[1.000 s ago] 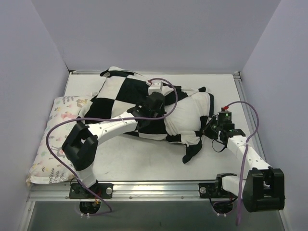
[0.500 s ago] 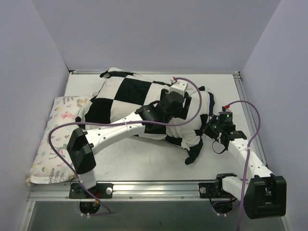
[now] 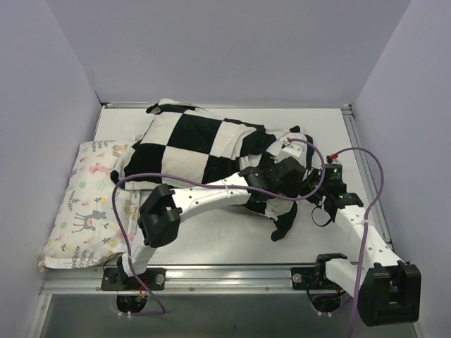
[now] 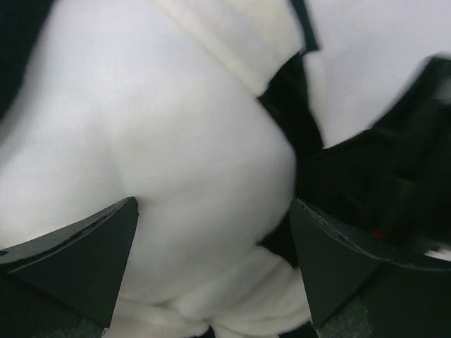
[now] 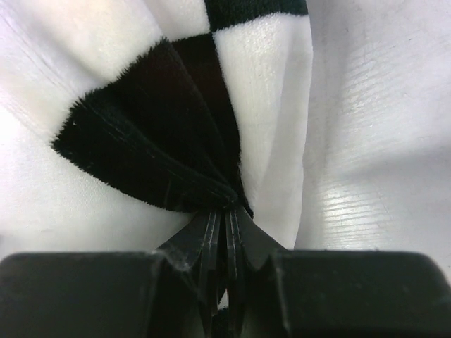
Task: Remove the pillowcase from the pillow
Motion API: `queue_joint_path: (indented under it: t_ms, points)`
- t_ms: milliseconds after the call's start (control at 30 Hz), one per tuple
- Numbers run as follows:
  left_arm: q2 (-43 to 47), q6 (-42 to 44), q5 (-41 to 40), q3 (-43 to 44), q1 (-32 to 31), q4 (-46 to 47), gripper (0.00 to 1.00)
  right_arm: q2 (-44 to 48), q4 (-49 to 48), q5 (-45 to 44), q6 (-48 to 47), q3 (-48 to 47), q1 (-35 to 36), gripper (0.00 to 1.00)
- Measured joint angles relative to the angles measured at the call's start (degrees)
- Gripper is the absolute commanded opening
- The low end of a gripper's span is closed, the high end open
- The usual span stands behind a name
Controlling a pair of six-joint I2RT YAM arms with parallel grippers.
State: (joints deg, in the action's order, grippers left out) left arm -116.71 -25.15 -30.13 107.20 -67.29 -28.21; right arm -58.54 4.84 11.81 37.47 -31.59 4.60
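Observation:
The black and white checkered pillowcase [image 3: 190, 141] lies across the middle of the table, still over most of the pillow. My left gripper [image 3: 290, 177] hangs open over its right end. In the left wrist view the open left gripper [image 4: 211, 236] straddles a smooth white bulge of the pillow [image 4: 176, 141], with fuzzy pillowcase fabric [image 4: 239, 310] bunched below it. My right gripper [image 3: 312, 189] sits just right of the left one. It is shut on a black fold of the pillowcase [image 5: 162, 148], the right gripper [image 5: 227, 211] pinching the fold's tip.
A pale floral-print pillow [image 3: 84, 204] lies along the left edge of the table. Purple-grey walls close in the left, back and right. White table surface [image 5: 380, 141] shows right of the held fold. The two arms crowd each other at the pillowcase's right end.
My left arm has swung right across the pillowcase to its right end, and its jaws have opened wide. The right gripper has kept its grip and barely moved.

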Motion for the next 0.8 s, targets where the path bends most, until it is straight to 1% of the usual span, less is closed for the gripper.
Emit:
queue_joint_path:
  t_ms: [100,133,167,200,233,267,300,333,400,433,500,533,567,633,800]
  points:
    - [-4.4,-1.4,-1.3,0.0,0.8,-2.2,0.97,0.8,0.6,0.0,-0.2,0.0,0.0,0.02]
    - [-5.4,-1.8,-1.4,0.0,1.1,-2.4,0.95,1.0,0.9,0.0,-0.2,0.0,0.0,0.04]
    - [-5.9,-2.2,-1.4,0.0,1.4,-2.4,0.89,1.1,1.0,0.0,-0.2,0.0,0.0,0.06]
    - [-5.9,-2.6,-1.2,0.2,1.6,-2.4,0.75,1.2,1.0,0.0,-0.2,0.0,0.0,0.08]
    - [-6.0,-3.1,-0.9,0.7,1.7,-2.7,0.41,1.3,1.0,0.0,-0.2,0.0,0.0,0.13]
    - [-6.1,-3.3,-0.5,1.6,1.9,-2.9,0.20,1.4,1.0,0.1,-0.1,0.0,0.0,0.17]
    - [-6.3,-3.2,-0.1,2.4,2.2,-3.1,0.07,1.6,1.0,0.3,-0.1,-0.1,0.0,0.20]
    - [-6.5,-3.3,0.4,3.2,2.6,-3.3,0.00,1.7,1.0,0.7,-0.2,-0.2,0.0,0.27]
    - [-7.3,-3.2,2.0,5.0,3.6,-3.7,0.00,2.0,1.2,0.9,-0.7,-0.9,0.3,0.31]
    - [-7.7,-3.3,2.6,5.7,4.1,-3.9,0.00,2.1,1.5,1.0,-1.1,-1.4,0.4,0.31]
    - [-8.5,-3.3,3.8,7.7,5.2,-4.7,0.00,2.7,2.2,0.9,-1.7,-2.4,1.0,0.24]
    - [-9.0,-3.3,4.4,8.9,5.7,-5.2,0.00,3.0,2.4,0.9,-2.0,-2.9,1.5,0.13]
    - [-9.5,-3.4,5.1,10.3,6.3,-6.0,0.00,3.3,2.6,0.9,-2.4,-3.5,2.0,0.08]
    - [-10.0,-3.6,6.6,12.4,7.5,-7.2,0.00,4.0,2.6,0.7,-3.0,-4.4,3.4,0.00]
    - [-10.1,-4.9,11.1,15.2,11.4,-9.9,0.00,5.5,2.0,-1.2,-3.2,-4.8,4.8,0.00]
